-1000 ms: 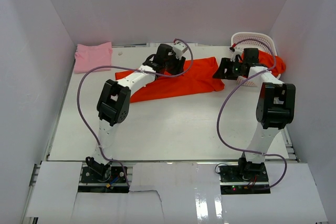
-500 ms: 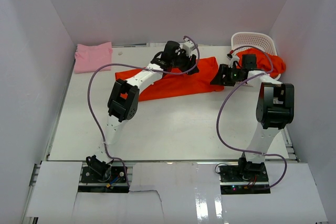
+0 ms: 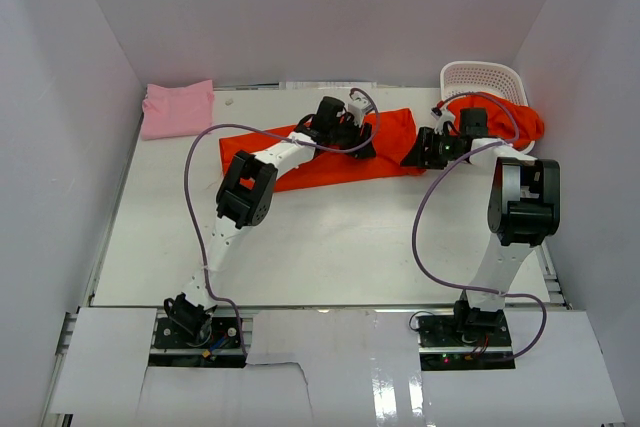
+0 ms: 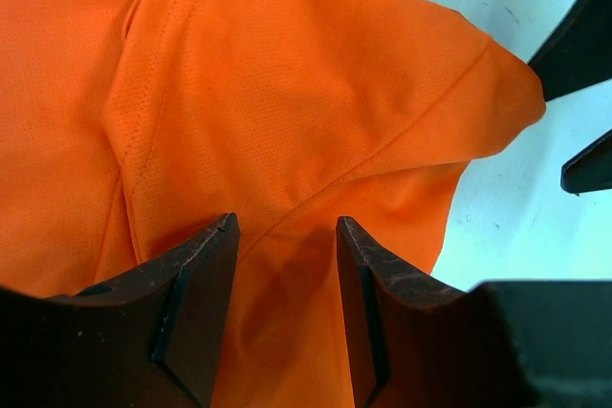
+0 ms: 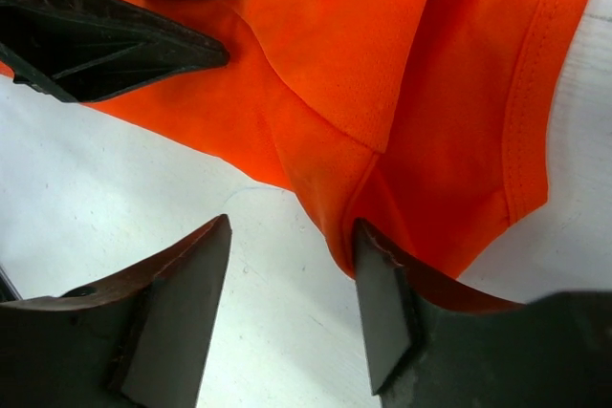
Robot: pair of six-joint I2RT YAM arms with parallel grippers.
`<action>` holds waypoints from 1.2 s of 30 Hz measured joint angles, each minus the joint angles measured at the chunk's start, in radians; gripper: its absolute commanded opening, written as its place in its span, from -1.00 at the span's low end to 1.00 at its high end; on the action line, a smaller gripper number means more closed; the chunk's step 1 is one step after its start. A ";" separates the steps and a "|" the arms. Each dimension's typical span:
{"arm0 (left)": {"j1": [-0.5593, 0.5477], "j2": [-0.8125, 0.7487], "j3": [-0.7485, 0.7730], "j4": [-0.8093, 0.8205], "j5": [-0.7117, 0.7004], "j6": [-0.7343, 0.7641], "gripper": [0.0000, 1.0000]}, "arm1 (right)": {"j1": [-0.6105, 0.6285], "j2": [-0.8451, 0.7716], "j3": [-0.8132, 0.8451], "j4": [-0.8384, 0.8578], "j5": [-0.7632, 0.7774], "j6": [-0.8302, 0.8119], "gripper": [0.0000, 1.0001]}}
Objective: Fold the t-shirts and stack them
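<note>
A bright orange-red t-shirt lies spread across the back of the table. My left gripper hangs open over its right part, the fingers straddling flat cloth with nothing pinched. My right gripper is open at the shirt's right corner; one finger touches the hem and bare table shows between the jaws. A folded light pink t-shirt rests at the back left. Another orange-red t-shirt hangs over the basket.
A white lattice basket stands at the back right corner, against the right wall. The two grippers are very close together: the left one's black fingers show in the right wrist view. White walls enclose the table on three sides.
My left arm has stretched rightward along the shirt to its right end. My right gripper has shifted slightly left and down toward the shirt's corner, and its jaws have narrowed a little.
</note>
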 measured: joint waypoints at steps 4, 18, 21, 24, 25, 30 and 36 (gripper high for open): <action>0.000 0.000 0.001 0.009 -0.021 0.000 0.12 | -0.001 0.004 -0.004 -0.002 0.005 -0.001 -0.11; 0.000 0.000 -0.024 0.040 -0.055 0.026 0.12 | -0.024 0.072 0.013 -0.051 0.084 -0.015 -0.69; 0.000 -0.002 -0.032 0.051 -0.055 0.033 0.12 | -0.039 0.090 0.044 -0.074 0.088 -0.014 -0.82; -0.001 -0.006 -0.046 0.065 -0.055 0.040 0.12 | -0.059 0.100 0.089 -0.092 0.088 -0.011 -0.84; -0.001 -0.007 -0.051 0.071 -0.055 0.041 0.12 | -0.066 0.104 0.110 -0.100 0.088 -0.010 -0.84; -0.001 -0.012 -0.072 0.098 -0.054 0.047 0.12 | -0.079 0.130 0.218 -0.122 0.085 -0.003 -0.85; -0.006 -0.021 -0.088 0.106 -0.054 0.055 0.12 | -0.083 0.198 0.346 -0.186 0.077 0.013 -0.81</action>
